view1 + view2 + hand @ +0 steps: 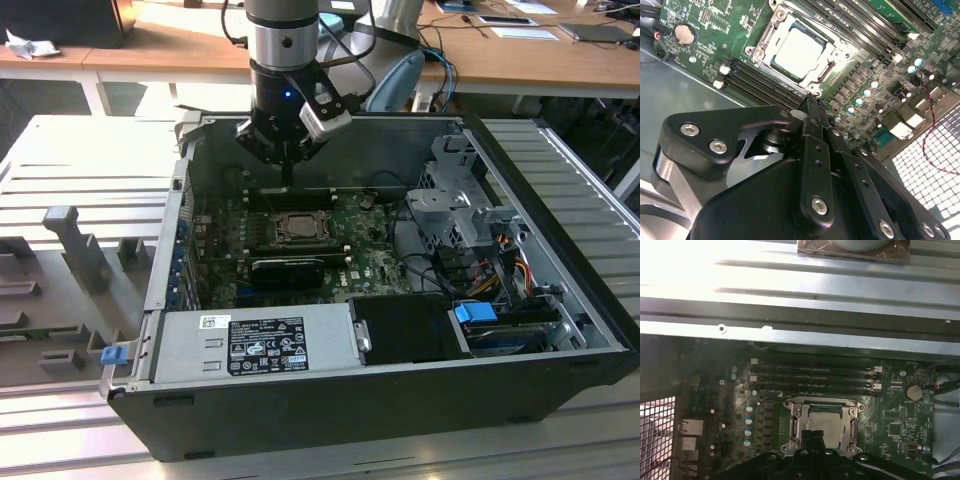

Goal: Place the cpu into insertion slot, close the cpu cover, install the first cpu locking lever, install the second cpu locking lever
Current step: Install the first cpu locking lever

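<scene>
Upper centre of the exterior view: the end effector (287,178) hangs over the open computer case (330,410), fingers pinched together, holding nothing. In the second wrist view its tip (812,107) is just beside the insertion slot (753,53). The cpu (799,50) lies inside it, cover (834,48) flat around it. The levers are hard to make out. In the first wrist view, dark fingers (812,436) cut off the slot's near edge.

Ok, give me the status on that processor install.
Done: the chip sits in the socket, and the metal frame lies closed over it. In hand: the end effector, shut and empty, hangs at the socket's corner. Left: the two levers; I cannot tell whether either is latched.
</scene>
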Motion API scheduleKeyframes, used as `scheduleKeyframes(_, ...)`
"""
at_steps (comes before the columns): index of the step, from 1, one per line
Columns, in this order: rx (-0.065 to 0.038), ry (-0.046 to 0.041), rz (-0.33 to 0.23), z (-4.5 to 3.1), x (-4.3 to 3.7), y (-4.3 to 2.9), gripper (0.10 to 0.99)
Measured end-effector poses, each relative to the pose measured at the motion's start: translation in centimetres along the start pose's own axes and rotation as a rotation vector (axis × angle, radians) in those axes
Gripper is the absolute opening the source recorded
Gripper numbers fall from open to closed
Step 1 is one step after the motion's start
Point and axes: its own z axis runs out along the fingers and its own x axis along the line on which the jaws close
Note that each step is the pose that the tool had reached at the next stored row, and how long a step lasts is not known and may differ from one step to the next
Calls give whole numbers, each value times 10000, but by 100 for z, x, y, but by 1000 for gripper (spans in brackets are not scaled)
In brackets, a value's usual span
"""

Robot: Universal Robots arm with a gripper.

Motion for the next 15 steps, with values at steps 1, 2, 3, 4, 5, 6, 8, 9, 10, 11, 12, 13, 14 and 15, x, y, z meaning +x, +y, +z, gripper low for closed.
scheduleKeyframes(1, -5, 5, -117, 0, 0, 0, 106)
scheduleKeyframes(2, -11, 13, -270, 0, 0, 0, 106)
scheduleKeyframes(3, -16, 18, -372, 0, 0, 0, 106)
scheduleKeyframes(4, -18, 21, -436, 0, 0, 0, 106)
scheduleKeyframes(5, -22, 25, -519, 0, 0, 0, 106)
scheduleKeyframes(6, -25, 28, -589, 0, 0, 0, 106)
scheduleKeyframes(8, -34, 38, -798, 0, 0, 0, 106)
scheduleKeyframes(9, -40, 45, -948, 0, 0, 0, 106)
scheduleKeyframes(10, -46, 51, -1079, 0, 0, 0, 106)
scheduleKeyframes(11, -56, 60, -1281, 0, 2, 0, 106)
scheduleKeyframes(12, -66, 73, -1541, 0, 4, 0, 106)
scheduleKeyframes(13, -72, 80, -1700, 0, 4, 0, 106)
scheduleKeyframes(14, -74, 81, -1726, -1, 5, -6, 106)
scheduleKeyframes(15, -73, 84, -1734, -2, 17, -7, 106)
